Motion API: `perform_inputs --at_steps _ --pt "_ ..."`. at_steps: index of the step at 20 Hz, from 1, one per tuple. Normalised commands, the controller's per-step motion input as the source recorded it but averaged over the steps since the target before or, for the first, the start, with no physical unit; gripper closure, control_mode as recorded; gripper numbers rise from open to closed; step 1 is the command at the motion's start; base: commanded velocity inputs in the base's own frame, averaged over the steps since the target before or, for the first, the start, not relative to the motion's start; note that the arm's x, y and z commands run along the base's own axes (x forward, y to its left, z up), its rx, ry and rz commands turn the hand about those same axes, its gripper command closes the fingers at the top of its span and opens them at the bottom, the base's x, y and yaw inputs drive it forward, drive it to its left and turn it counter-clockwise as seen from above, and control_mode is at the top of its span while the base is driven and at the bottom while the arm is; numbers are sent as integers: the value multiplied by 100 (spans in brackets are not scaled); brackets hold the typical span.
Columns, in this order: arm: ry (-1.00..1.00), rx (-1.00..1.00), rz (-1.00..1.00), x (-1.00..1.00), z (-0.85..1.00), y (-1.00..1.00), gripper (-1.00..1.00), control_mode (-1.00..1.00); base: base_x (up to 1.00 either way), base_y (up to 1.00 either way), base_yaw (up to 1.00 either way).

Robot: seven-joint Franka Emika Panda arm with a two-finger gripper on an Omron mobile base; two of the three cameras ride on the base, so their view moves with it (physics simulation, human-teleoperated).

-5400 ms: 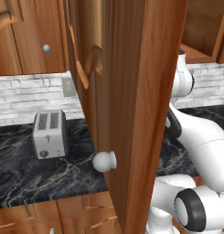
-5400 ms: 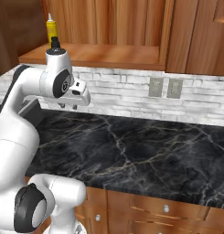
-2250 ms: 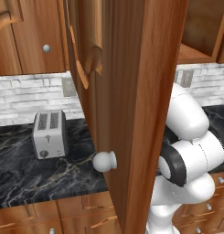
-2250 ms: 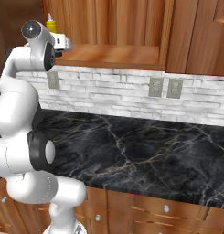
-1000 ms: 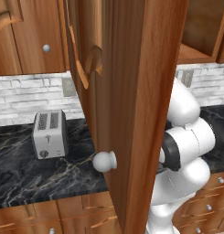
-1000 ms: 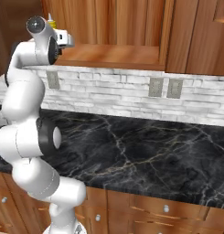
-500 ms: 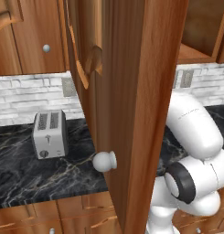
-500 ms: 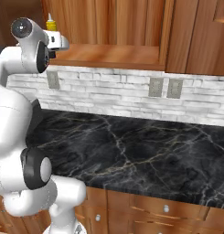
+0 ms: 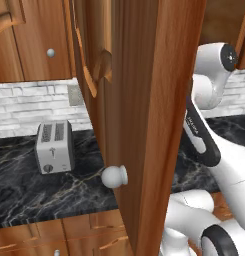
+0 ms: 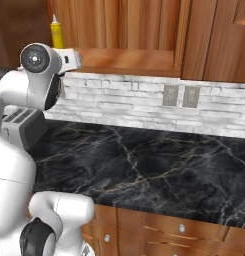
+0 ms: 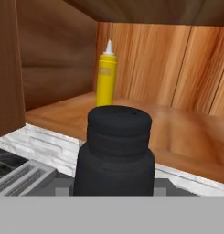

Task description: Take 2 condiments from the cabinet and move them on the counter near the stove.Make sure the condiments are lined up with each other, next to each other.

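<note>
- Hand view, left to right: toaster low at left; yellow squeeze bottle upright on cabinet shelf; dark ribbed-cap bottle clenched in my gripper.
- Handling estimate: both condiments light, rigid; grasp mid-body.
- Obstruction: open cabinet door; bench below.

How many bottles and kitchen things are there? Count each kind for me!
Yellow squeeze bottle: 1
Black shaker bottle, right up close in the hand view: 1
Toaster: 1
Round cabinet knobs: 6
Wall outlet plates: 3
Total: 12
</note>
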Motion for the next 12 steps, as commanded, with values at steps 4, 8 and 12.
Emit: perform_inputs --at_steps 4,8,12 --pt "0 0 0 -100 -3 -47 100 -100 0 0 0" --pt "0 0 -5 -76 -9 -30 100 -100 0 0 0" --pt "0 0 -8 -57 -13 -23 100 -100 0 0 0"
